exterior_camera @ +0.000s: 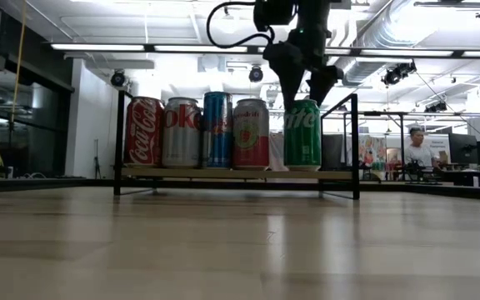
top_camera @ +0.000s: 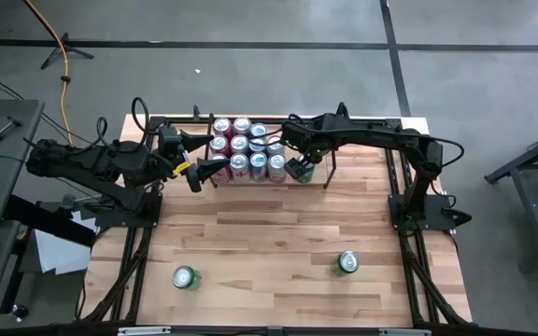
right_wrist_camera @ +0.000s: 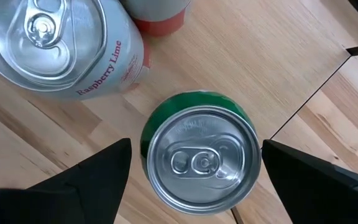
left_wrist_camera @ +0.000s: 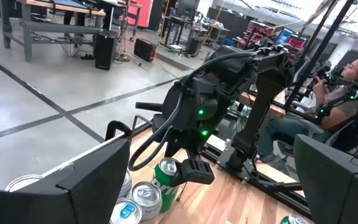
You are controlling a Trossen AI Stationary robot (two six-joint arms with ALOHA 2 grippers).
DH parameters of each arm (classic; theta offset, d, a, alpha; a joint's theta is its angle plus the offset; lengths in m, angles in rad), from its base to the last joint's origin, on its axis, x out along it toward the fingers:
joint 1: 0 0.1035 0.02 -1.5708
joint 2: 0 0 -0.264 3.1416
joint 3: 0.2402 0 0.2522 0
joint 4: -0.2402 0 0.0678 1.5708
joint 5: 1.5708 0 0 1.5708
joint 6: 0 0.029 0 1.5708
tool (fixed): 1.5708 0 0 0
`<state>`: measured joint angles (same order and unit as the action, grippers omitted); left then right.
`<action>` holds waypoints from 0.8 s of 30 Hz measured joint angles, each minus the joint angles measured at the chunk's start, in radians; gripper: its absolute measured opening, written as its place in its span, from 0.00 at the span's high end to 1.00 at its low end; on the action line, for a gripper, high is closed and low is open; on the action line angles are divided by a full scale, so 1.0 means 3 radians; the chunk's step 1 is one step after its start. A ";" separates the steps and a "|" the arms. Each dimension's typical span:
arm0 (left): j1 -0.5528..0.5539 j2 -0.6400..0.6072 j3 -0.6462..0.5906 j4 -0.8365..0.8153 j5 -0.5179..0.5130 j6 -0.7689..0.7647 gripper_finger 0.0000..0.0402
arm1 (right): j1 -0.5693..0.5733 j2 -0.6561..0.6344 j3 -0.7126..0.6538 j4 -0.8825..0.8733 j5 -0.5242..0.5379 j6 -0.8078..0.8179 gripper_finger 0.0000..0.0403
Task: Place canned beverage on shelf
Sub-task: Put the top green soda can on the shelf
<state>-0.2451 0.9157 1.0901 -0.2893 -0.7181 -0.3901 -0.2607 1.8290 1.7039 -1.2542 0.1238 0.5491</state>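
The shelf (exterior_camera: 240,174), a low black rod rack with a wood base, stands at the table's far middle (top_camera: 330,177). It holds several upright cans (top_camera: 248,149). A green can (exterior_camera: 302,133) stands on its base at the row's right end. My right gripper (exterior_camera: 307,90) is open just above that can, fingers pointing down. In the right wrist view its fingers stand on either side of the can's top (right_wrist_camera: 201,158) with gaps. My left gripper (top_camera: 205,170) is open and empty at the shelf's left end, well above the cans.
Two more green cans stand on the near part of the table, one to the left (top_camera: 185,277) and one to the right (top_camera: 347,262). A Raspberry Lime can (right_wrist_camera: 55,43) stands close beside the green can. A seated person (left_wrist_camera: 347,93) is beyond the table.
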 joint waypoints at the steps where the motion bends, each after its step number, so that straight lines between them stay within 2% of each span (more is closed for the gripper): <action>1: 0.0000 0.0000 0.0000 0.0000 0.0000 0.0000 0.09 | 0.0000 0.0000 0.0000 -0.0011 -0.0001 -0.0002 0.14; 6: 0.0001 0.0000 0.0000 -0.0008 0.0000 0.0000 0.09 | 0.0000 0.0000 0.0000 -0.0034 -0.0004 -0.0026 0.20; 14: 0.0001 0.0000 0.0000 -0.0006 0.0000 0.0000 0.09 | -0.0001 -0.0005 0.0000 -0.0034 -0.0059 -0.0031 0.38; 20: 0.0001 0.0000 0.0000 -0.0006 0.0001 0.0000 0.09 | -0.0001 -0.0006 0.0000 0.0001 -0.0069 -0.0246 0.37; 24: 0.0001 0.0000 0.0000 -0.0006 0.0001 0.0000 0.09 | -0.0001 -0.0003 0.0000 0.0136 -0.0085 -0.0699 0.37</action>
<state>-0.2447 0.9157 1.0901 -0.2913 -0.7177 -0.3901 -0.2610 1.8282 1.7039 -1.2133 0.0983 0.3395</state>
